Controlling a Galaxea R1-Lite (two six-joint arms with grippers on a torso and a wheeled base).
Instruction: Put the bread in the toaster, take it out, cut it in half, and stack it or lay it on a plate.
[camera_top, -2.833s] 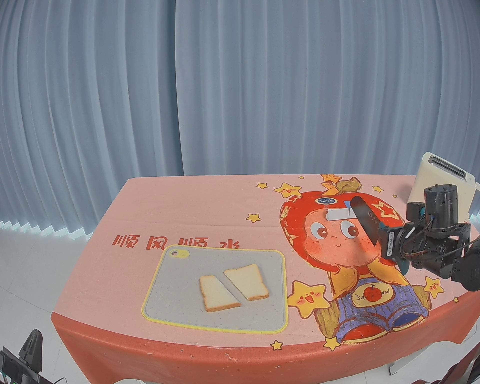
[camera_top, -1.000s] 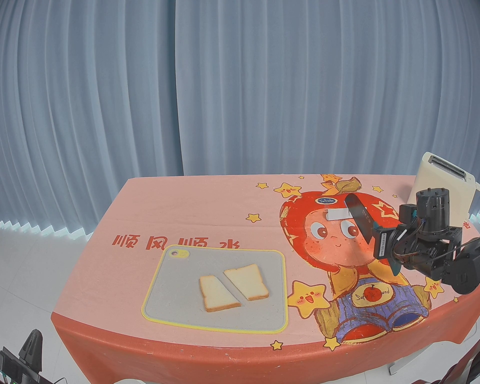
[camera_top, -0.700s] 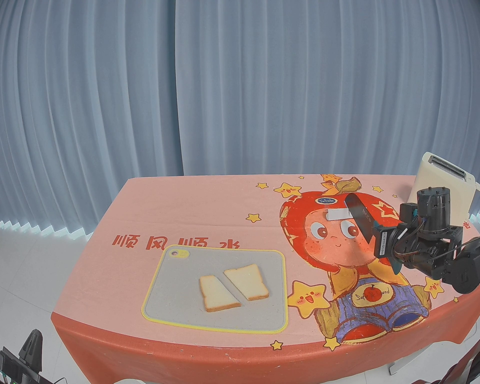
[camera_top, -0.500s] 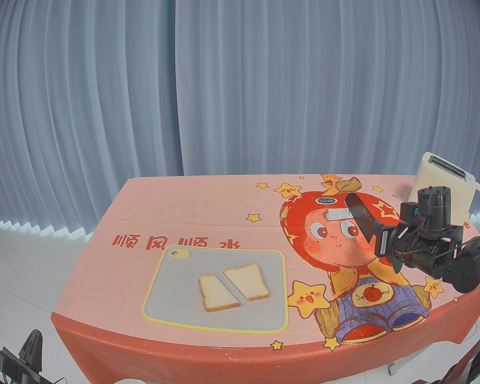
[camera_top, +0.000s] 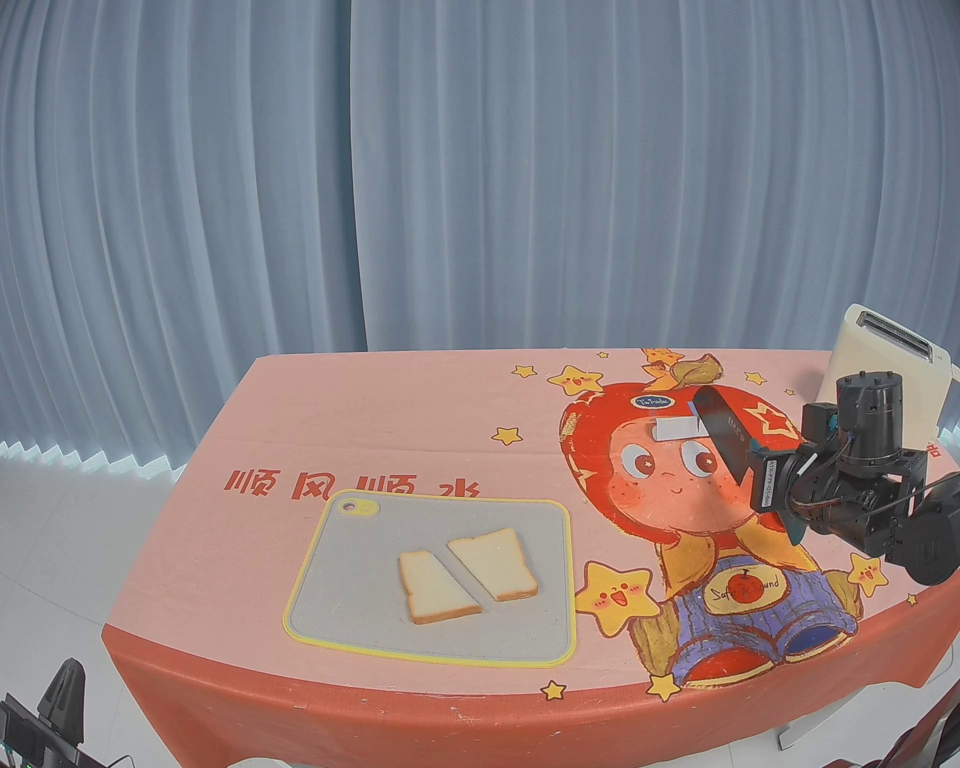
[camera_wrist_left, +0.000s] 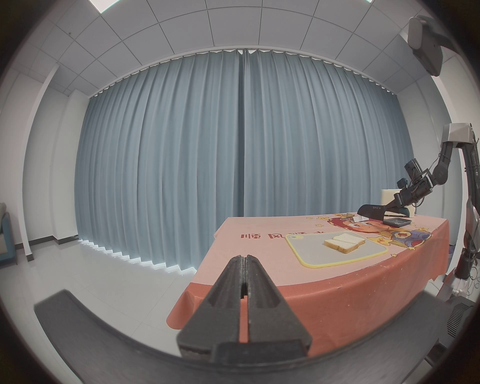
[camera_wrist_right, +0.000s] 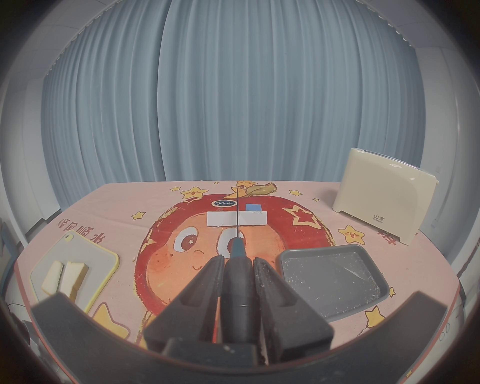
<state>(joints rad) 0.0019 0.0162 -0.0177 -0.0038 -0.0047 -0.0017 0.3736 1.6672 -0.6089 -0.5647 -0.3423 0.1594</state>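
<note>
Two bread halves (camera_top: 437, 588) (camera_top: 493, 563) lie side by side, a narrow gap between them, on a grey cutting board (camera_top: 340, 590) with a yellow rim, near the table's front left. My right gripper (camera_top: 775, 480) (camera_wrist_right: 238, 262) hangs above the right side of the table, shut on a knife's dark handle (camera_wrist_right: 239, 285). The black blade (camera_top: 722, 432) points away over the cartoon print. A cream toaster (camera_top: 885, 365) (camera_wrist_right: 385, 195) stands at the back right corner. My left gripper (camera_wrist_left: 243, 265) is shut on nothing, low and well off the table's left front.
A dark grey tray (camera_wrist_right: 330, 280) sits on the table below and beside the right gripper, in front of the toaster. A white strip with a blue tag (camera_top: 680, 428) lies flat on the cloth under the blade. The table's left and back parts are bare cloth.
Over the 2.8 s the right gripper with the knife has shifted slightly left and farther back. In the last second it has barely moved. Bread and board are unchanged.
</note>
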